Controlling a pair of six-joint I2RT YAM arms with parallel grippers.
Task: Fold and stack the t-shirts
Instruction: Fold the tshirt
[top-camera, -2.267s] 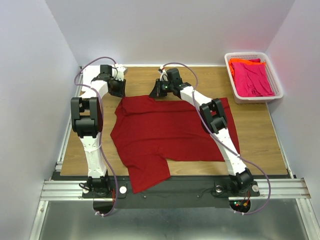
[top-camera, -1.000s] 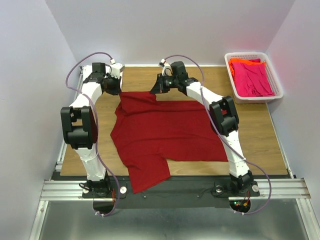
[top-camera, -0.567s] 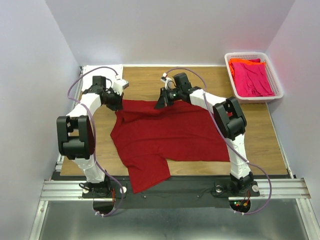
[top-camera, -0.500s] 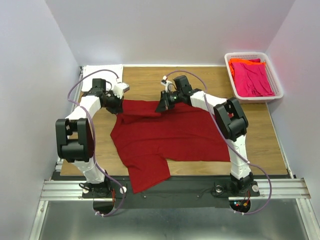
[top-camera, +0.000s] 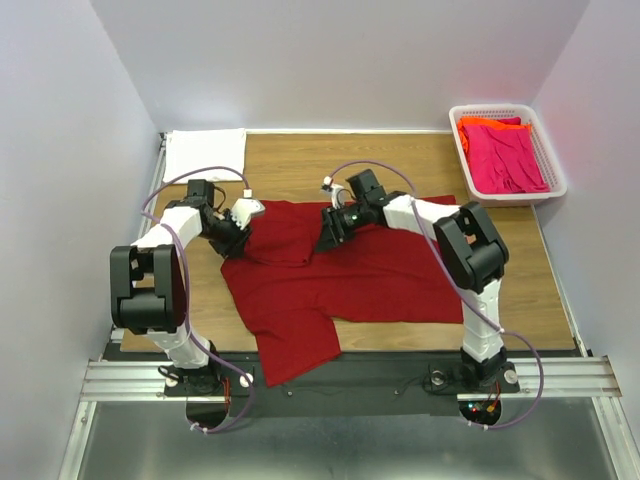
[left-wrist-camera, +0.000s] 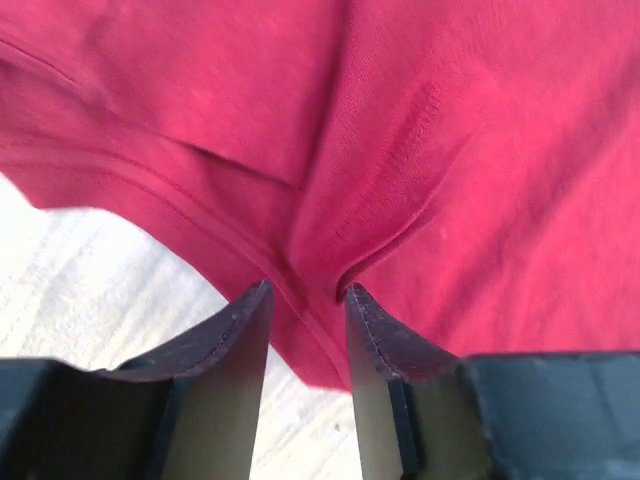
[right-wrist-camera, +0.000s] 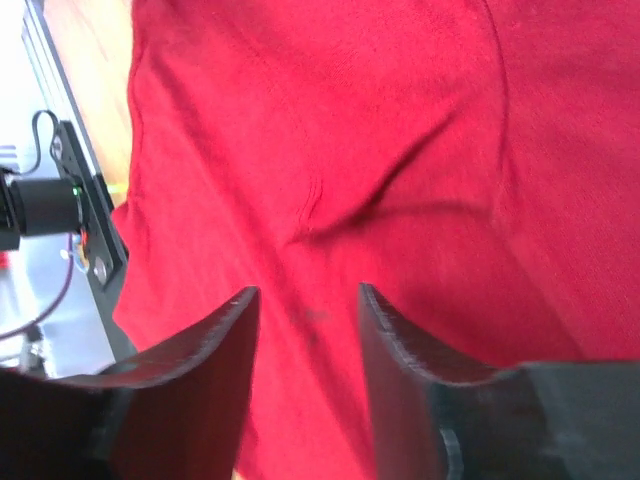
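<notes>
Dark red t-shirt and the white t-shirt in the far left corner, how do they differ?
The dark red t-shirt is mostly spread out and wrinkled across the middle; the white t-shirt is a neat folded rectangle. The red one covers far more surface than the white one. Both lie on the table, outside the basket.

1. The right arm (top-camera: 470, 250) covers part of the red shirt (top-camera: 340, 275).
2. Both wrist views cut that shirt off at their edges.
3. Shirts (top-camera: 505, 155) bunched in the basket (top-camera: 520, 198) cannot be counted.
</notes>
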